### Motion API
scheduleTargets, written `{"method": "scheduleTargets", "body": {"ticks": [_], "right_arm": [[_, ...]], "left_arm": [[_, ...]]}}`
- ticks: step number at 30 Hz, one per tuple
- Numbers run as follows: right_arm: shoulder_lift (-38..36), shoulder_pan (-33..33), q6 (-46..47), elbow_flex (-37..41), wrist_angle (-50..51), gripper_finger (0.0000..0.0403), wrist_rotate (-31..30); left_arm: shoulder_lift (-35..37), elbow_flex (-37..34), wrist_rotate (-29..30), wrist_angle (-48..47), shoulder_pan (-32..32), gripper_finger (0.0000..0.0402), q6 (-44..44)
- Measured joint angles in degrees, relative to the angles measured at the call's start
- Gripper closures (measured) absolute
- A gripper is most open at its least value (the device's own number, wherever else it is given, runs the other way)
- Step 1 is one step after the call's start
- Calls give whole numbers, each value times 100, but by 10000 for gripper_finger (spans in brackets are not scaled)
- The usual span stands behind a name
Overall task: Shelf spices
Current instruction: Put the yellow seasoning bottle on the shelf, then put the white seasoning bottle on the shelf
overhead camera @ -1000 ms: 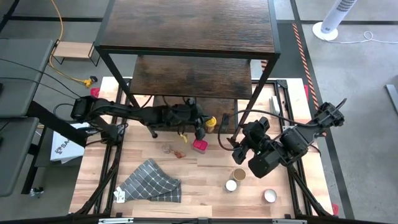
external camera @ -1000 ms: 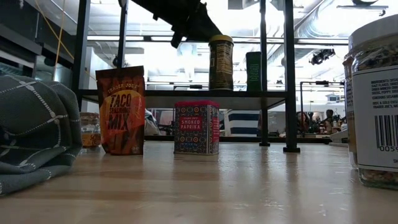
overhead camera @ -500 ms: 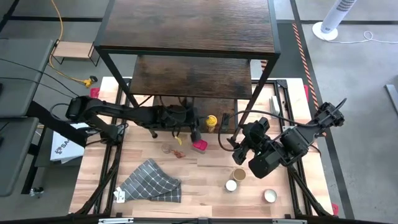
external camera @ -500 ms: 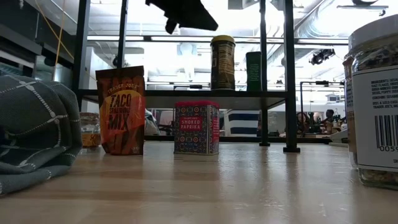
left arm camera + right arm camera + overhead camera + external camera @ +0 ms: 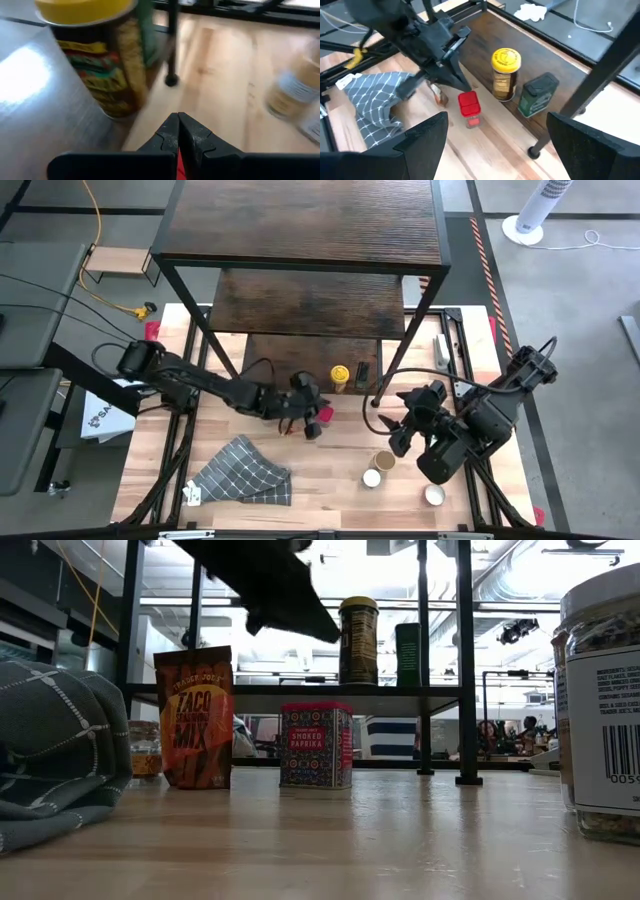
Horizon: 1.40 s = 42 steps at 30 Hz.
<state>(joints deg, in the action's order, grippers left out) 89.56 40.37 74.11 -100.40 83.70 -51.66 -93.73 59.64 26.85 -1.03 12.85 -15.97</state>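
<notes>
Spices are split btwn table and shelf, so you've got more to load. Nearest the low cam, a big white-labelled jar (image 5: 603, 705) sits at the table's front edge on the right arm's side, w/ the grey checked cloth (image 5: 243, 471) bunched on the other side. Farther in, the taco mix pouch (image 5: 194, 717) and the red paprika tin (image 5: 316, 744) stand upright on the table, just in front of the shelf (image 5: 300, 225) — prob. staged there for easy pickup. Two are already on the lowest board: the yellow-lid jar (image 5: 505, 74) and the dark green tin (image 5: 537, 95), side by side, upright.

Left gripper (image 5: 310, 423) hangs above the paprika tin, fingers pressed together and holding nothing; its arm reaches high across the table from its base, wrist angled down toward the tin. You'd need to spread those fingers before grabbing anything.

Right gripper (image 5: 388, 425) hovers off the table near the shelf's front leg, fingers spread wide, empty, arm folded back over the tan-lid jar (image 5: 385, 461) and white-lid jar (image 5: 372, 478) — looks like it's waiting.
</notes>
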Motion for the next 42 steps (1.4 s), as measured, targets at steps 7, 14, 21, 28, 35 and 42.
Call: {"method": "scheduleTargets", "body": {"ticks": [7, 14, 21, 28, 35, 42], "right_arm": [[2, -1, 44, 0, 100, 69, -4], [2, -1, 46, -2, 138, 69, -2], [2, -9, 34, -2, 138, 69, -28], [4, 52, -22, -2, 140, 69, 164], [7, 266, -59, -2, 130, 69, 492], [7, 280, -187, -2, -96, 69, 497]], "left_arm": [[-363, -4, -70, 468, -442, 401, -35], [-503, -2, -69, 722, -720, 401, 112], [-576, 9, -408, 1261, -840, 401, 112], [237, 31, -1030, -270, -309, 401, 110], [1363, -145, -226, -2317, 1289, 401, -879], [1842, -444, 334, -2956, 3011, 401, -2529]]}}
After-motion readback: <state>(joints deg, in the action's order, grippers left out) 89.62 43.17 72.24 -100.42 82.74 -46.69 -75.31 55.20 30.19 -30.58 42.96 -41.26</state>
